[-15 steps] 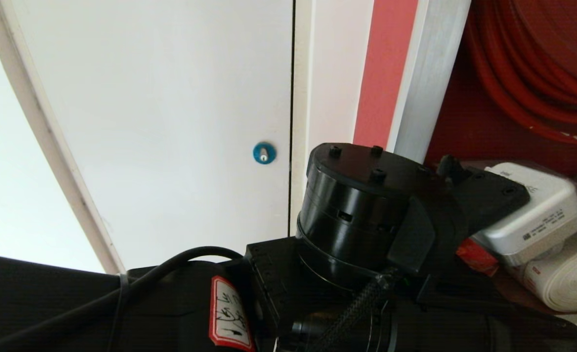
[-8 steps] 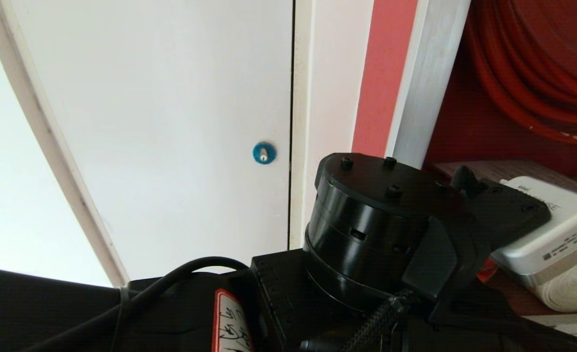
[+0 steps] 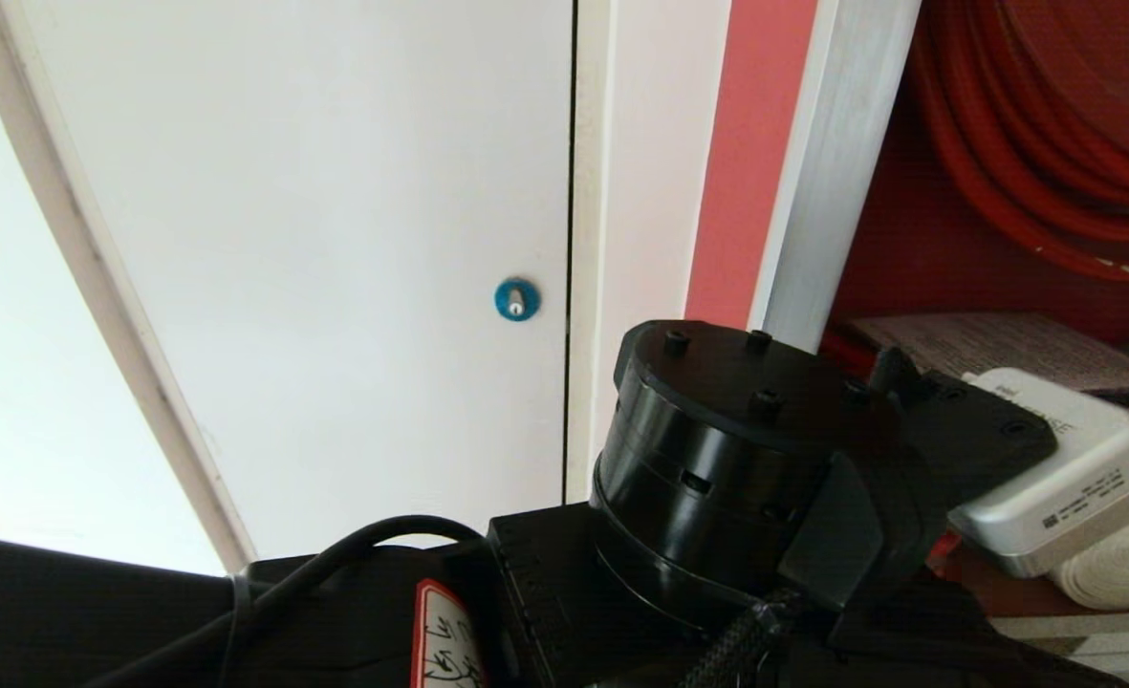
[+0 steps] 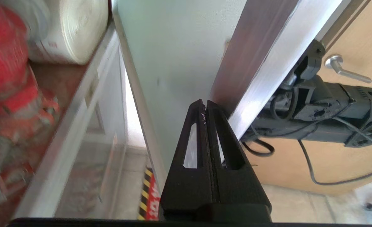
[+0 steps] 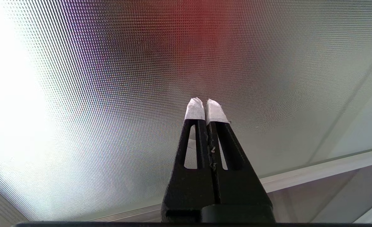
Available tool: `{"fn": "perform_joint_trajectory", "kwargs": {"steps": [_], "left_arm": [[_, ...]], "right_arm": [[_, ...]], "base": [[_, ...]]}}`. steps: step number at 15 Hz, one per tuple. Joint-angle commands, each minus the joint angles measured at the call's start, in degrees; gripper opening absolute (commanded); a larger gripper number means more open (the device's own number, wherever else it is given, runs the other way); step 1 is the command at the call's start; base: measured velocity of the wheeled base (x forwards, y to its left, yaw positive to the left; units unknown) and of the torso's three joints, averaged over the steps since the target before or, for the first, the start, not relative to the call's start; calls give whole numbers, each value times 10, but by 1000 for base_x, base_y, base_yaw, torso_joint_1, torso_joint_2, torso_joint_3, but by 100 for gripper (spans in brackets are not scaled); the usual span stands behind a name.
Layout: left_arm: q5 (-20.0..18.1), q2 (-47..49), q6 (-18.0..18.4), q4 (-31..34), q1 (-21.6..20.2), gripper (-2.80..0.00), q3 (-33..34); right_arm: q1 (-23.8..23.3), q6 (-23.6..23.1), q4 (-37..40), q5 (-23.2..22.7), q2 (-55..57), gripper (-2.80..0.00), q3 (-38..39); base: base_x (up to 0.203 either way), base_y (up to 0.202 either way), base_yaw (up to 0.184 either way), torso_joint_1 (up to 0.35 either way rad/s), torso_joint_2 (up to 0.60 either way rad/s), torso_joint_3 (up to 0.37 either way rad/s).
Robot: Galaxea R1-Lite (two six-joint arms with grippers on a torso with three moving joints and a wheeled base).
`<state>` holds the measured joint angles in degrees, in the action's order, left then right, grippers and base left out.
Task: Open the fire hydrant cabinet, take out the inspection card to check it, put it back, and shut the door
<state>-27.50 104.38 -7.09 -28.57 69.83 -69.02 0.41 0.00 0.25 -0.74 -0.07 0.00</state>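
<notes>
Since a second ago, the left arm's wrist [image 3: 717,449] is being seen lower and further right, uncovering the inspection card [image 3: 1004,344]. The card is lying flat inside the fire hydrant cabinet [image 3: 918,258], long axis running left-right. The left hand [image 4: 205,105] is pressed shut, empty, beside the door [image 4: 261,63]. The right hand [image 5: 205,104] is likewise closed.

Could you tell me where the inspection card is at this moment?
In the head view the inspection card lies flat inside the open fire hydrant cabinet at lower right, under the red hose reel and just behind the left arm's wrist.
</notes>
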Motion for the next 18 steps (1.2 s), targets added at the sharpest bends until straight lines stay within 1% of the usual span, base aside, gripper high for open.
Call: {"fn": "perform_joint_trajectory", "kwargs": {"steps": [1, 4, 7, 9, 11, 13, 14, 15, 16, 17, 18], "left_arm": [[-1, -3, -9, -2, -39, -280, 11], [-3, -32, -11, -2, -103, -280, 61], [-3, -83, -6, -3, -184, -280, 132], [-3, -123, 0, -4, -263, -280, 181], [-4, -184, 3, -3, -326, -280, 230], [-4, -261, 7, 1, -411, -280, 279], [-4, -293, 17, 1, -462, -280, 302], [-4, -325, 28, 1, -503, -280, 321], [-4, -355, 36, 2, -529, -280, 336], [-4, -384, 40, 3, -543, -280, 348], [-1, -420, 43, 4, -549, -280, 360]], "right_arm": [[0, 0, 0, 0, 0, -280, 0], [0, 0, 0, 0, 0, -280, 0], [0, 0, 0, 0, 0, -280, 0], [0, 0, 0, 0, 0, -280, 0], [0, 0, 0, 0, 0, -280, 0], [0, 0, 0, 0, 0, -280, 0], [0, 0, 0, 0, 0, -280, 0], [0, 0, 0, 0, 0, -280, 0], [0, 0, 0, 0, 0, -280, 0], [0, 0, 0, 0, 0, -280, 0], [0, 0, 0, 0, 0, -280, 0]], "base": [[0, 0, 0, 0, 0, 0], [0, 0, 0, 0, 0, 0], [0, 0, 0, 0, 0, 0], [0, 0, 0, 0, 0, 0], [0, 0, 0, 0, 0, 0], [0, 0, 0, 0, 0, 0], [0, 0, 0, 0, 0, 0], [0, 0, 0, 0, 0, 0], [0, 0, 0, 0, 0, 0], [0, 0, 0, 0, 0, 0], [0, 0, 0, 0, 0, 0]]}}
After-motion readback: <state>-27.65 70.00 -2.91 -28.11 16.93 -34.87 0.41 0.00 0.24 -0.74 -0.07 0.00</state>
